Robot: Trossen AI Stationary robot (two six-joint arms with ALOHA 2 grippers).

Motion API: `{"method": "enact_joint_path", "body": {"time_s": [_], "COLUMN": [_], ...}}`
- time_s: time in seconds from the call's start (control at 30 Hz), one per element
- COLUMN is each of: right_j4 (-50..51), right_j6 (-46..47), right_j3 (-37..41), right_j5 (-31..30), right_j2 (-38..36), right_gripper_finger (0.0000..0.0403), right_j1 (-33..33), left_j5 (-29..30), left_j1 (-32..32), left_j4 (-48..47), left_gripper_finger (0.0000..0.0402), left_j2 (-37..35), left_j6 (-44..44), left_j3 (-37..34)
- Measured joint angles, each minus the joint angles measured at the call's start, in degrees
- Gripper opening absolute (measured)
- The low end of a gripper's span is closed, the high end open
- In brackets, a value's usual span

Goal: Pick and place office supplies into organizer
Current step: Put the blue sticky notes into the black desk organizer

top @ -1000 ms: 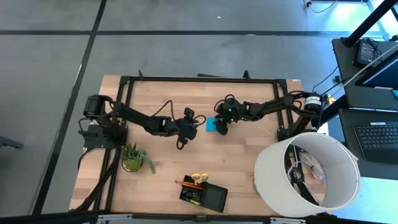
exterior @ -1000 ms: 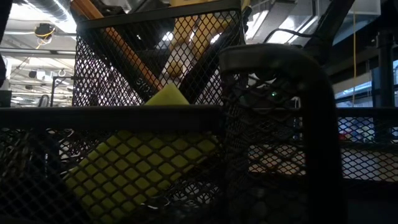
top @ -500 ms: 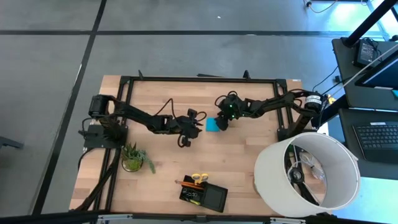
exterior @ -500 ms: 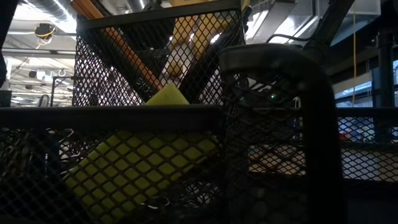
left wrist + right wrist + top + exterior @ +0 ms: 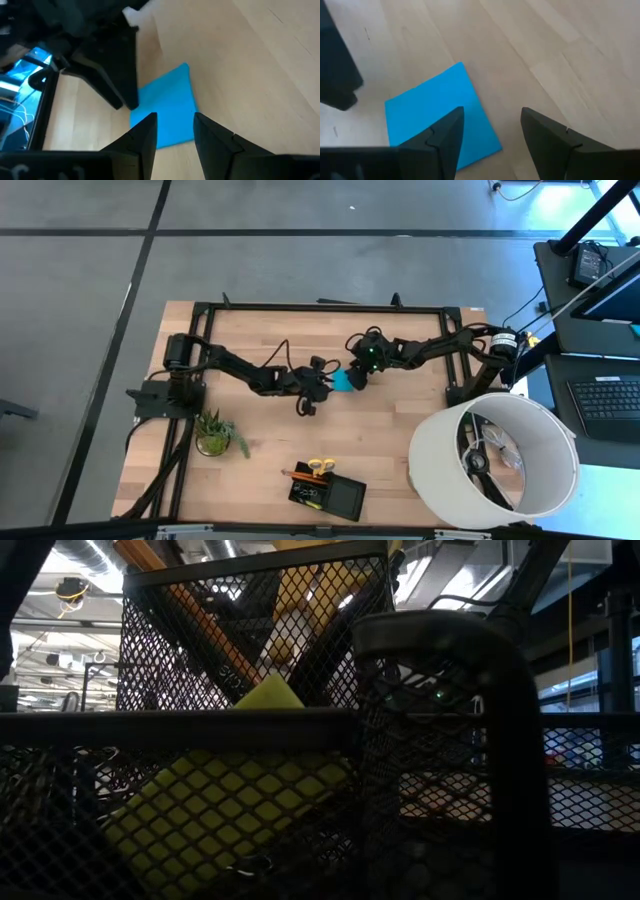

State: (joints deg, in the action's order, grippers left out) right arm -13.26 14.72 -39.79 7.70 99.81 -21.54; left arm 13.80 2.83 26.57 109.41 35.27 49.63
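Note:
The bright blue note pad (image 5: pixel 342 382) lies flat on the wooden table between my two grippers. My left gripper (image 5: pixel 320 377) has reached it from the table's left. In the left wrist view that gripper (image 5: pixel 173 121) is open, fingers over the pad's (image 5: pixel 167 112) edge. My right gripper (image 5: pixel 356 371) stands at the pad's right side, open (image 5: pixel 492 114) over one corner of the pad (image 5: pixel 437 117). The black mesh organizer (image 5: pixel 328 495) sits at the near edge with yellow-handled scissors (image 5: pixel 320 467) and an orange pencil (image 5: pixel 190 620) upright in it, and a yellow block (image 5: pixel 230 810) inside. My left gripper hovers open at the note pad's edge (image 5: pixel 165 142); I cannot tell whether its fingers touch it. My right gripper has one finger (image 5: pixel 122 85) coming down from above at the pad's far edge (image 5: pixel 142 97); whether it touches the pad I cannot tell.
A small green potted plant (image 5: pixel 213 435) stands near the left arm's base. A large white lampshade (image 5: pixel 495 462) fills the near right corner. A black frame (image 5: pixel 320 308) runs round the table's far part. Bare wood lies between the pad and the organizer.
My left gripper has moved toward the table's right, closing in on the blue pad until it stands right beside the right gripper. The pad has stayed where it was.

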Motion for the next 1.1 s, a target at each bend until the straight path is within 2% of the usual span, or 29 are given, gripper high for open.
{"method": "enact_joint_path", "body": {"time_s": [0.23,0.37,0.53,0.67,0.93,1.1], "right_j4": [1.0,1.0,1.0,1.0,1.0,1.0], "right_j6": [-0.2,-0.2,0.2,3.0,4.6,4.7], "right_j3": [0.0,0.0,0.0,0.0,0.0,0.0], "right_j5": [0.0,0.0,0.0,0.0,0.0,0.0], "right_j2": [0.0,0.0,0.0,0.0,0.0,0.0], "right_gripper_finger": [0.02,0.02,0.02,0.02,0.02,0.02], "right_j1": [0.0,0.0,0.0,0.0,0.0,0.0], "left_j5": [1.6,2.7,2.8,2.9,-3.9,-3.4], "left_j1": [0.0,0.0,-0.1,-0.7,-2.6,-2.9], "left_j4": [2.2,1.1,-11.0,-13.4,-14.8,-14.8], "left_gripper_finger": [0.0119,0.0141,0.0178,0.0196,0.021,0.0209], "left_j2": [0.2,0.2,0.2,0.2,0.2,0.2], "left_j6": [-1.9,-5.9,-11.8,-10.7,-17.0,-17.7], "left_j3": [0.3,0.4,4.6,5.9,7.6,7.6]}}
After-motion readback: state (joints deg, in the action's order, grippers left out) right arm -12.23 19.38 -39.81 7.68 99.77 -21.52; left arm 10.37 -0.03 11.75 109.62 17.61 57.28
